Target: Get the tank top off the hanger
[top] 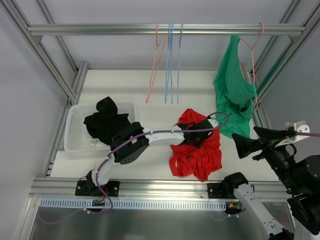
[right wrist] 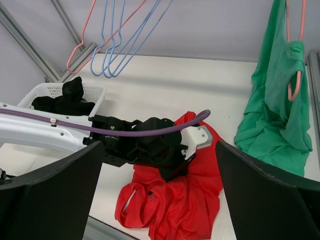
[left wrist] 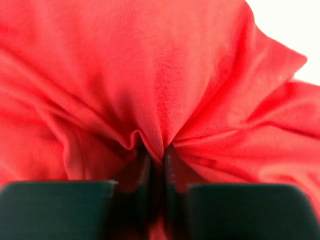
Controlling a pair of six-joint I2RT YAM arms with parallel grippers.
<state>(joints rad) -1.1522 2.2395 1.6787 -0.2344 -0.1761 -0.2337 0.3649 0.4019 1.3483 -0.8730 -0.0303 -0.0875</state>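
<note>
Edges: the counter (top: pixel 130 85) is boxed in by aluminium frame rails; a white basket (top: pixel 75 125) holding a black garment (top: pixel 106 122) sits at its left edge.
Open room: bare counter lies under the empty hangers (top: pixel 169 65) on the top rail (top: pixel 100 29), and between the basket and the red tank top (top: pixel 197 157).
Green tank top (top: pixel 232 90): hangs on the pink hanger (right wrist: pixel 303 20) at the far right, close to the frame post, its hem down on the counter.
Left gripper (top: pixel 197 132): reaches across to the red tank top, which lies crumpled at mid-counter.
Left wrist view only: jaws nearly together, with a fold of red cloth pinched between them.
Right gripper (top: pixel 257 141): jaws wide and holding nothing, high above the counter and well away from the green hem.
Right wrist view only: the pink hanger threads the green strap opening.
</note>
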